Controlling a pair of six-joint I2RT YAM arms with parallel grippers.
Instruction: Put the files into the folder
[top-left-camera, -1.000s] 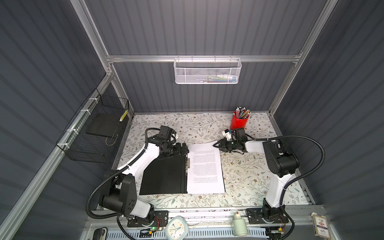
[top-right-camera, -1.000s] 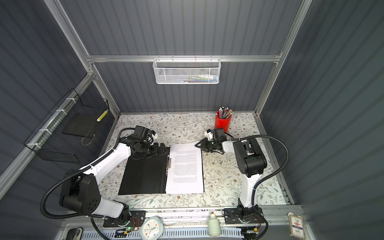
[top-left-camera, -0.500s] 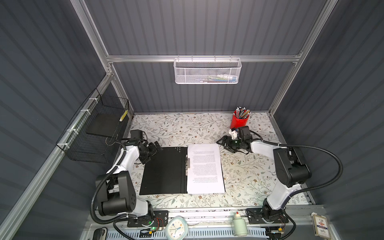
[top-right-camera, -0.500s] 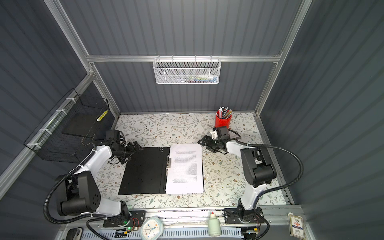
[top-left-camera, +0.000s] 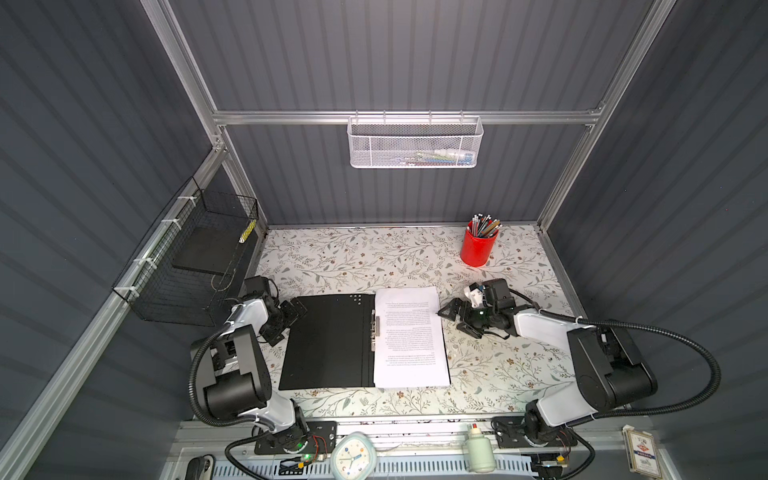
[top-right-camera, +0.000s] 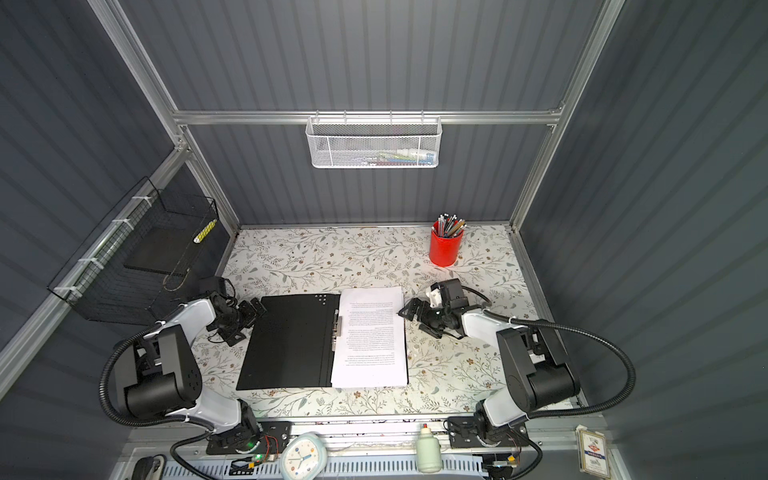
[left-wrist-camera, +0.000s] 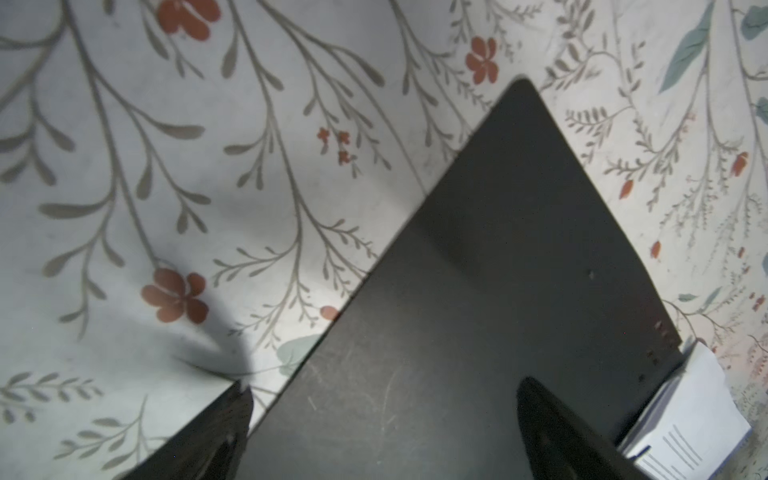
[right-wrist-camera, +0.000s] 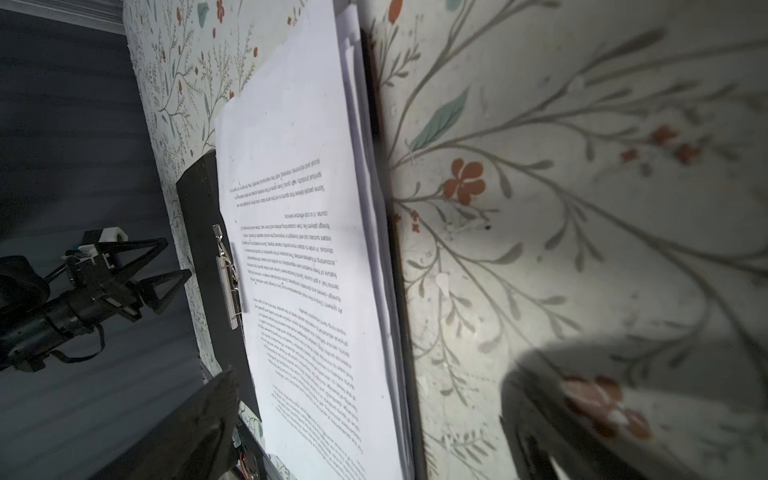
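The folder (top-left-camera: 328, 340) lies open and flat on the floral table, black inside up, in both top views. The files (top-left-camera: 409, 336) are a stack of white printed sheets on its right half, beside the metal spine clip (top-left-camera: 375, 328). My left gripper (top-left-camera: 289, 321) is open at the folder's far left corner. In the left wrist view its fingers (left-wrist-camera: 208, 432) straddle the black cover (left-wrist-camera: 478, 270) with nothing held. My right gripper (top-left-camera: 455, 318) is open just right of the files' far right edge. The right wrist view shows the files (right-wrist-camera: 303, 249) and the clip (right-wrist-camera: 228, 286).
A red pen cup (top-left-camera: 478, 247) stands at the back right of the table. A black wire basket (top-left-camera: 187, 257) hangs on the left wall and a white mesh basket (top-left-camera: 415, 143) on the back wall. A clock (top-left-camera: 353, 457) and a bottle (top-left-camera: 478, 451) sit on the front rail.
My right gripper has opened and drawn back a little from the files' edge. My left arm has pulled back from near the spine to the folder's left corner.
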